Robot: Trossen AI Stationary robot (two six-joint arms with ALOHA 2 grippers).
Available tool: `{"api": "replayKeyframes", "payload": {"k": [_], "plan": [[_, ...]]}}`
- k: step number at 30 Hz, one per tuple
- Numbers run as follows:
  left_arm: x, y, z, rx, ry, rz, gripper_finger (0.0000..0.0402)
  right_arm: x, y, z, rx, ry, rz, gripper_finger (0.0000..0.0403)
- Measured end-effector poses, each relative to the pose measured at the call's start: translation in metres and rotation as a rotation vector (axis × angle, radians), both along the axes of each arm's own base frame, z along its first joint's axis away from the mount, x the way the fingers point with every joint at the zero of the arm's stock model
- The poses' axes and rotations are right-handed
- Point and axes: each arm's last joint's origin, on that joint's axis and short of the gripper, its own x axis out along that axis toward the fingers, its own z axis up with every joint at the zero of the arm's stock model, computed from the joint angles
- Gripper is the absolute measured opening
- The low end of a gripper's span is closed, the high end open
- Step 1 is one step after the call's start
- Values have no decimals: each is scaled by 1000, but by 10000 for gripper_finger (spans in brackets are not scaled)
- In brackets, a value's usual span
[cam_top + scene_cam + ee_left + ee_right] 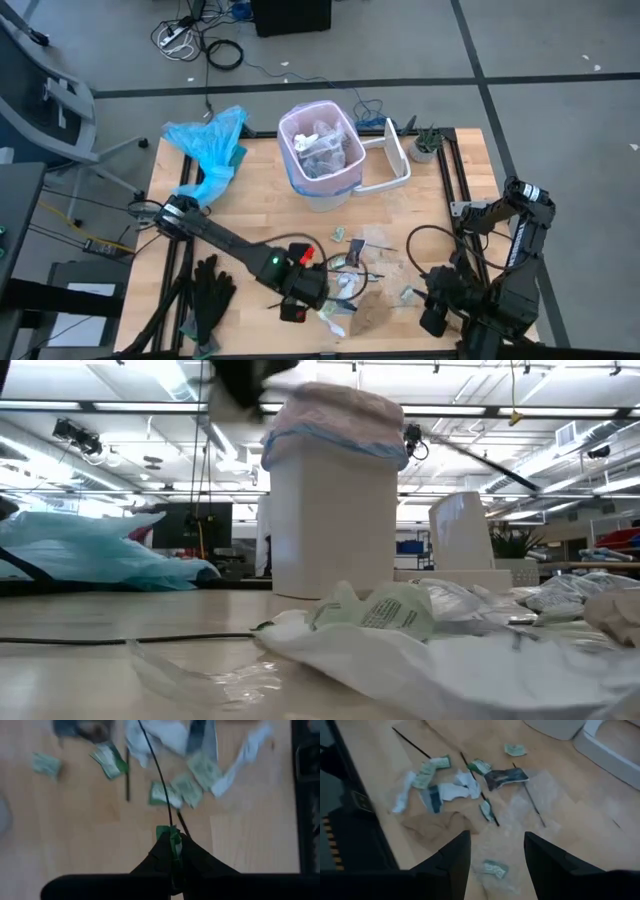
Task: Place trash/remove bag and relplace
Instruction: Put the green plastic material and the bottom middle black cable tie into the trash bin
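Green-printed wrapper scrap [173,840] pinched in the left tool [175,851], fingers closed tight on it, a thin black strand [156,770] running up from the pinch; left tool [300,290] low over the front of the wooden table [260,190], at the left edge of the trash litter; just ahead of it more green-printed wrappers [176,792], a white paper strip [240,757] and a black utensil stick [127,780] flat on the wood.

Right tool [494,851] partly open, fingers [456,855] apart with nothing between them, held above the table over a small wrapper [495,868] and clear plastic film [520,810]; seen from above at the front right of the table [440,300], right of the litter; beyond it a brown paper piece [432,827], crumpled white scraps [452,790], a dark packet [505,777] and black utensil sticks [479,790] spread over the wood.

Trash heap [365,275] in the front middle of the table, between the two tools; white bin [322,155] at the back middle, upright, lined with the pale pink bag [300,125], bag folded over the rim and already holding scraps [322,145]; white bin lid [390,165] lying just right of the bin; light-blue plastic bag [210,145] at the back left corner; black gloves [208,290] at the front left; small potted plant [427,143] at the back right.
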Motion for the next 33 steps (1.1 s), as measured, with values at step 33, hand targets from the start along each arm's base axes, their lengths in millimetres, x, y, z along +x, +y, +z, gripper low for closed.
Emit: {"api": "replayKeyframes", "payload": {"k": [33], "plan": [[3,200,171,88,-613,837,18,15,-107,-192,415,-206,252,147]]}}
